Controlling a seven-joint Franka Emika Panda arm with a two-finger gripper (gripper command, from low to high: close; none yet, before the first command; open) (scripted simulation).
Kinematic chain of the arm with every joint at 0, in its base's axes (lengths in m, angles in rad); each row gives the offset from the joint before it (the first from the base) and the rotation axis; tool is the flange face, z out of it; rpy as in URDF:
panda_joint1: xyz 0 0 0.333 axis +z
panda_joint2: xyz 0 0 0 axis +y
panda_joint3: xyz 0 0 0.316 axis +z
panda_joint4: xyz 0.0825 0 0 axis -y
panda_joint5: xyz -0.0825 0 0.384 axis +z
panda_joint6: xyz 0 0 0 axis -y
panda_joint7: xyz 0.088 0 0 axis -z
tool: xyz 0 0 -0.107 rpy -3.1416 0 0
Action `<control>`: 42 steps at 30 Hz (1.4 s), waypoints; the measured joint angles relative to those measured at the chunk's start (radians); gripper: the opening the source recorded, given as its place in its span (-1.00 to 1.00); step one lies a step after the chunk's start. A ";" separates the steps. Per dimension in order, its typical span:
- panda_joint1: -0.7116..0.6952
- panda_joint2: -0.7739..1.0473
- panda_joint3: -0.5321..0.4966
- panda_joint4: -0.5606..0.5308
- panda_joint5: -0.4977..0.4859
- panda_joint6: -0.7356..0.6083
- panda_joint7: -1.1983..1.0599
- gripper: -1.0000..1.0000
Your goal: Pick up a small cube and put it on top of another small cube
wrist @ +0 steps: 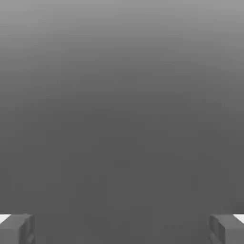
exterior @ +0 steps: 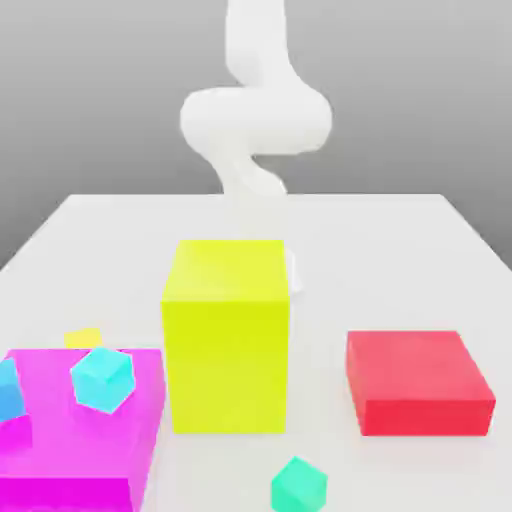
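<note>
Okay, seeing pale table (exterior: 400, 260), white arm (exterior: 257, 118) behind tall yellow-green block (exterior: 227, 350). Magenta block (exterior: 90, 430) sits exterior view's left, red block (exterior: 420, 382) right. Gripper (wrist: 122, 229) gapes wide open. Can spot small yellow cube (exterior: 83, 338) just past magenta block, partly hidden; small cyan cube (exterior: 103, 380) overlaps magenta top.

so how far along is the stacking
Nothing looks stacked yet: the yellow cube sits behind the magenta block, with no cube on it. The end effector is open and empty. Left: grasp one small cube, lift it and set it on another.
</note>
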 joint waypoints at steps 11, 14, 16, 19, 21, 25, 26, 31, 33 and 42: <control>0.053 0.256 -0.330 -0.174 0.022 0.170 -0.409 0.00; 0.061 0.327 -0.408 -0.221 0.032 0.216 -0.521 0.00; 0.066 0.375 -0.458 -0.252 0.038 0.246 -0.596 0.00; 0.070 0.446 -0.529 -0.298 0.047 0.292 -0.708 0.00; 0.070 0.493 -0.573 -0.330 0.051 0.322 -0.781 0.00; 0.062 0.582 -0.653 -0.392 0.054 0.383 -0.923 0.00; 0.058 0.603 -0.671 -0.408 0.053 0.398 -0.957 0.00; -0.008 0.695 -0.742 -0.486 0.003 0.475 -1.096 0.00; -0.046 0.721 -0.756 -0.509 -0.035 0.500 -1.126 0.00; -0.064 0.803 -0.704 -0.478 0.103 0.541 -1.254 0.00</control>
